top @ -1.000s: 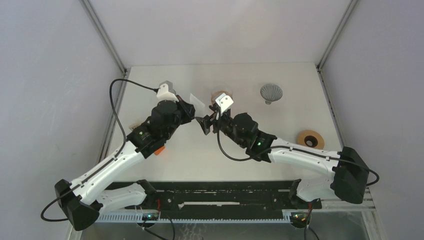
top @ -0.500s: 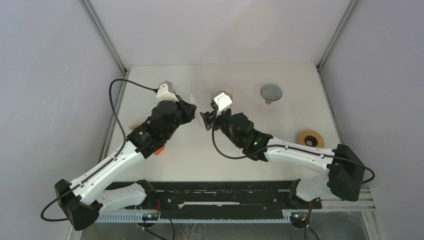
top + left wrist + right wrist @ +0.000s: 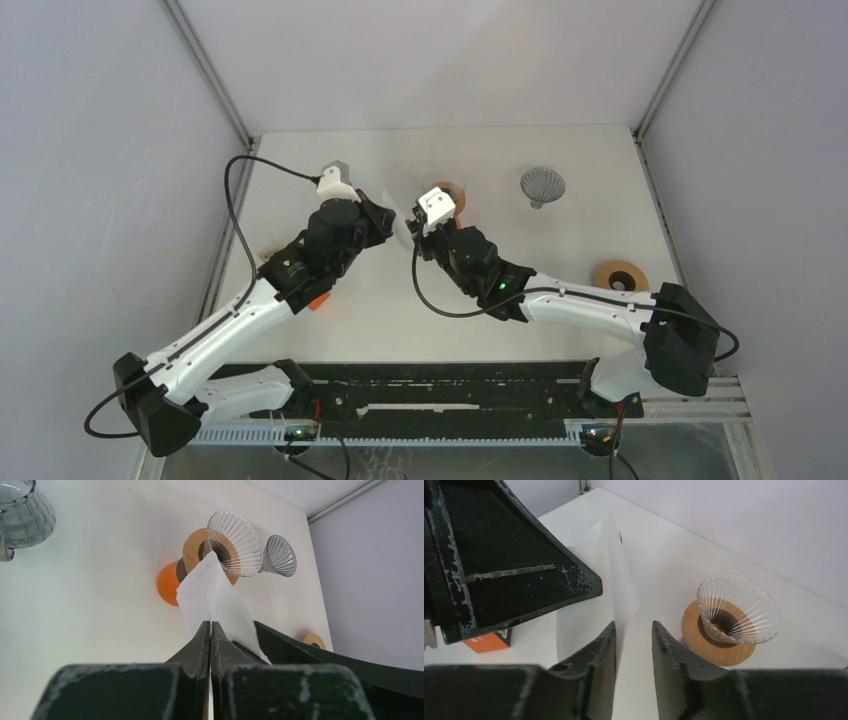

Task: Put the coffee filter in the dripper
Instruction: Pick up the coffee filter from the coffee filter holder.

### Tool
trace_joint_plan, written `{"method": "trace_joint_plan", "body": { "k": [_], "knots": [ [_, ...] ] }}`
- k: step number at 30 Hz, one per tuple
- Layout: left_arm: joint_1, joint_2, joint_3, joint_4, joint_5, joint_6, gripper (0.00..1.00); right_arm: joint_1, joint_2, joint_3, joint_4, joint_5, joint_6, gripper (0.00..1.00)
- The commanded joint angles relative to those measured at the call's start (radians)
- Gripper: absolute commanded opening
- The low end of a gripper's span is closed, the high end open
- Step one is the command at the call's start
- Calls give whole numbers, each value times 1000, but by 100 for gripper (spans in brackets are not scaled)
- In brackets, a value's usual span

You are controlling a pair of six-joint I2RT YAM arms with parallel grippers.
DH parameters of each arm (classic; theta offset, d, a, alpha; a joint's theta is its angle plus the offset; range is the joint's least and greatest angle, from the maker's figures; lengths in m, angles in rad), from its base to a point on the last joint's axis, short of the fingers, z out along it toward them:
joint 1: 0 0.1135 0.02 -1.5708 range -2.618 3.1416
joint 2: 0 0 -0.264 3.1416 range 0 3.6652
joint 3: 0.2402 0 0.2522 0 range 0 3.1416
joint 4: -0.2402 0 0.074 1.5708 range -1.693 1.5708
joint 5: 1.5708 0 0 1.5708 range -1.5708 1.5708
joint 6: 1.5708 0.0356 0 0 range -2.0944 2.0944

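Note:
The white paper coffee filter [image 3: 401, 226] is pinched in my shut left gripper [image 3: 388, 222] and held above the table. In the left wrist view the filter [image 3: 215, 595] sticks up from the closed fingertips [image 3: 210, 626]. My right gripper [image 3: 417, 236] is open, and in its wrist view the filter's [image 3: 616, 575] lower edge hangs between the parted jaws [image 3: 634, 630], close to the left finger. The glass dripper on its wooden base [image 3: 738, 607] stands just beyond on the table; it also shows in the left wrist view [image 3: 234, 542] and in the top view [image 3: 453, 196], partly behind the right wrist.
A second glass dripper [image 3: 542, 185] stands at the back right. A wooden ring [image 3: 620, 277] lies at the right. An orange ball [image 3: 167, 582] sits by the dripper base. A glass server [image 3: 25, 510] is at the far left. An orange object [image 3: 318, 300] lies under the left arm.
My right gripper has moved only slightly beside the left gripper, and its open jaws now straddle the filter. The left gripper has kept hold of the filter.

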Motion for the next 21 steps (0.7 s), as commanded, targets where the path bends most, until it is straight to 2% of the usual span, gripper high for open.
{"method": "trace_joint_plan", "body": {
  "k": [1,7,10,21],
  "knots": [
    [-10,8,80,40,6,-10,0,6,-6,43,30,24,-25,33],
    [-10,21,97,46,16,10,0,-12,-14,73,-34,8,-31,0],
    [-10,35,112,46,17,30,1,-28,-25,102,-87,-21,-25,0],
    [13,112,203,39,28,110,23,-106,-24,275,-399,-128,10,0]
  ]
}}
